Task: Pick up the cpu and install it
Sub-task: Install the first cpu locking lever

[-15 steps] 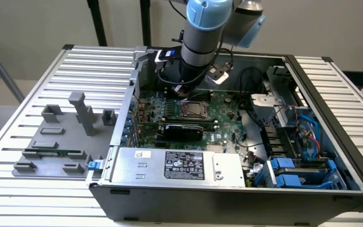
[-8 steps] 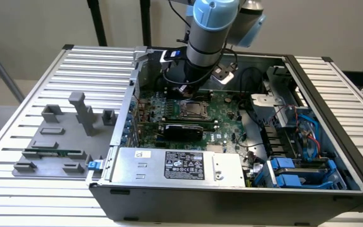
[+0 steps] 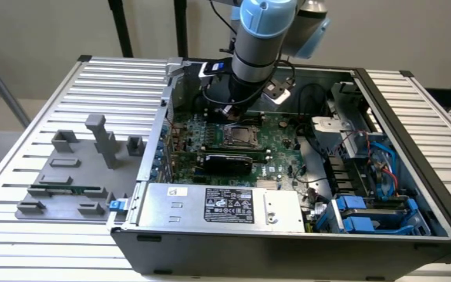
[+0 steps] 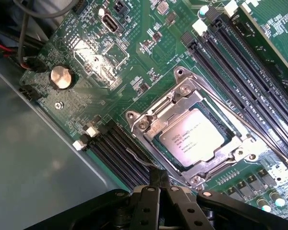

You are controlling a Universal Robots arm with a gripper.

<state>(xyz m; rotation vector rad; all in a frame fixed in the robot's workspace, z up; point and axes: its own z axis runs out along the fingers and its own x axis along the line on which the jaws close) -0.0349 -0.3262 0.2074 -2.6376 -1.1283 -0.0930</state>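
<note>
jaws: your jaws (image 4: 159,179) are pressed fully together and grip nothing; in the wrist view the two dark tips meet in a single point just above the board

cpu: the cpu (image 4: 191,137) already lies flat in the socket frame (image 4: 187,91), just ahead of the closed tips and slightly below them; its silvery top plate shows, printing legible, with the metal frame around it on all sides

seating: you cannot tell from here whether the chip sits fully home or rides on one edge; judge it unconfirmed; any downward push on a cocked chip could bend the contacts under it

descent risk: the tips hang near the frame's nearest corner and its screws; drop straight down and you would likely strike metal or the plate's edge, not its centre; a skewed load could tilt the chip

memory slots: the dark memory slots (image 4: 120,153) run close beside the tips on one side, with more slots (image 4: 245,81) beyond the socket; a sideways drift could catch a white latch (image 4: 91,130)

cables: in the exterior view the arm (image 3: 263,35) reaches into the open computer case (image 3: 413,176); black cables (image 3: 308,94) hang near the wrist; a wide swing could snag them

lever: a thin retention wire (image 4: 240,122) crosses beside the chip; brushing it might spring it loose
</note>
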